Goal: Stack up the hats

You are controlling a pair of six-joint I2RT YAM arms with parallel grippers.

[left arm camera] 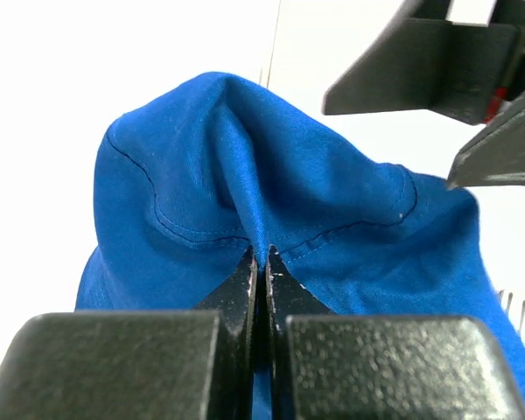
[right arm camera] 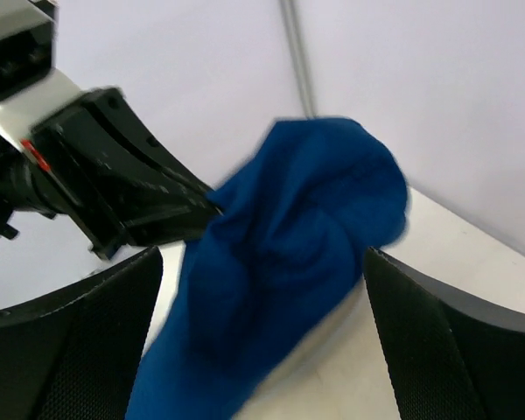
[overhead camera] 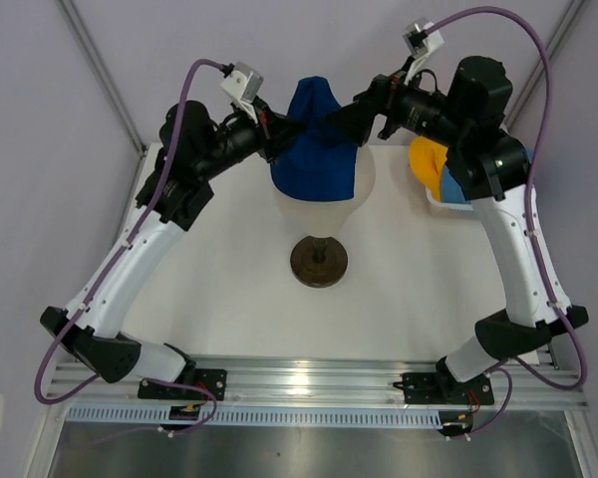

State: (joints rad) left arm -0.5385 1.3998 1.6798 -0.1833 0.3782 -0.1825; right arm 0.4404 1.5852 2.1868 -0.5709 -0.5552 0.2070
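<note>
Left end effector [overhead camera: 275, 137] pinches the dark blue hat [overhead camera: 314, 149] draped over the mannequin head [overhead camera: 324, 214].
Its wrist view shows fingers clamped on a fabric fold; the right wrist view shows the right end effector [right arm camera: 262, 337] spread wide around the hat.

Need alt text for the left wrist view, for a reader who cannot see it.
The left gripper, shut, pinches a fold of the dark blue hat, which fills most of the frame against a white background. The right gripper, dark and angular, shows at the upper right, above the hat.
</note>
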